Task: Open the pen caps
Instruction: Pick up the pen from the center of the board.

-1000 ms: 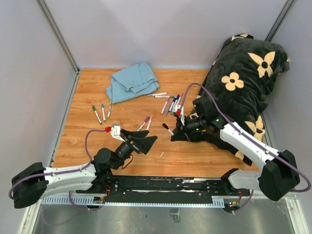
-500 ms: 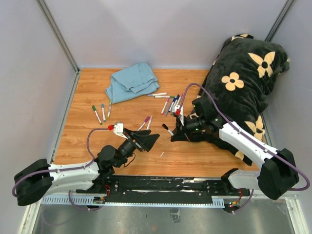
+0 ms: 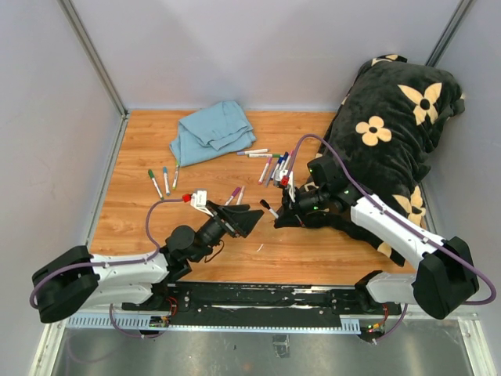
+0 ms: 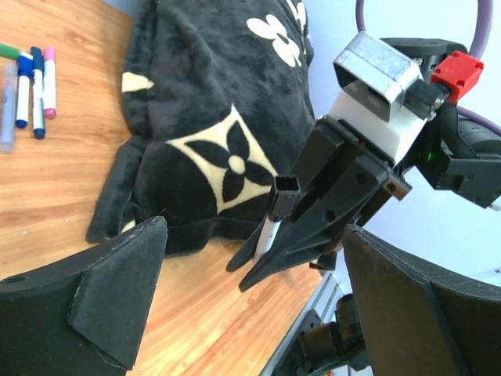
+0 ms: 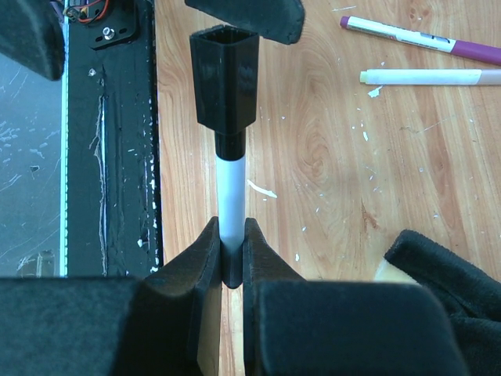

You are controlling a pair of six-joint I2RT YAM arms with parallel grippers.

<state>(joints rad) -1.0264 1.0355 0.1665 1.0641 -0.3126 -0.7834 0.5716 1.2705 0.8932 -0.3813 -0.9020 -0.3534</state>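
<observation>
Clearly only at the wrists: black cap point(image 5: 225, 74) on marker point(image 5: 231, 184) in right gripper point(image 5: 231, 237).

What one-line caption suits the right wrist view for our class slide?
The right hand clamps a marker by its white barrel, black cap pointing out over the table.

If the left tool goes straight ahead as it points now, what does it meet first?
Probably the black cap of the marker gripped by the right tool: it lies ahead, between the fingers of the open left tool, though depth is unclear.
</observation>
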